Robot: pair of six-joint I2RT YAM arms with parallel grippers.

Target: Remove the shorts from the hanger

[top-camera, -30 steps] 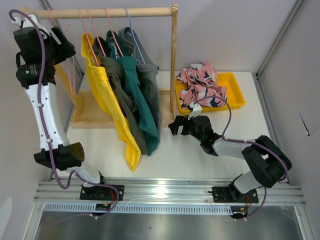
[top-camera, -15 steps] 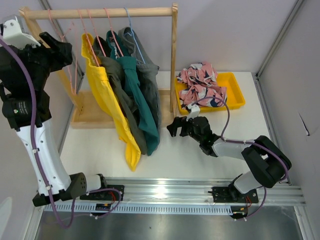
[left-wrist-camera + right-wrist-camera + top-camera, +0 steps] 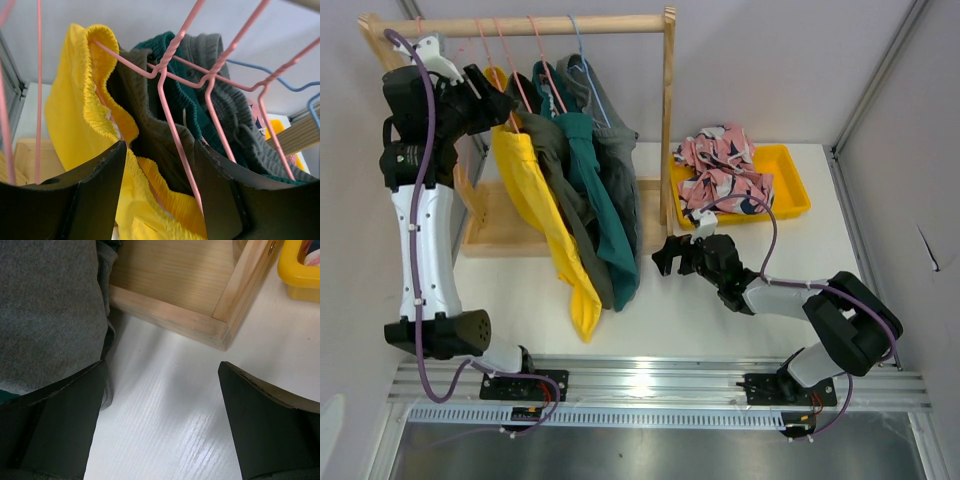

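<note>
Noting my left hand is nearest: jaws apart, yellow shorts waistband dead ahead btwn them, not gripped; right hand wide open, empty, low on counter.

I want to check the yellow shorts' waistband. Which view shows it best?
Left wrist: the yellow shorts hang close up, waistband gathers plain. Top external shows them full length but small; right wrist shows none.

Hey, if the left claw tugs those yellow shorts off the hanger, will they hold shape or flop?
Probably flop: the yellow shorts hang in long limp folds. The gathered waistband may stretch and catch on the pink hanger wire. Likely light, being thin cloth.
</note>
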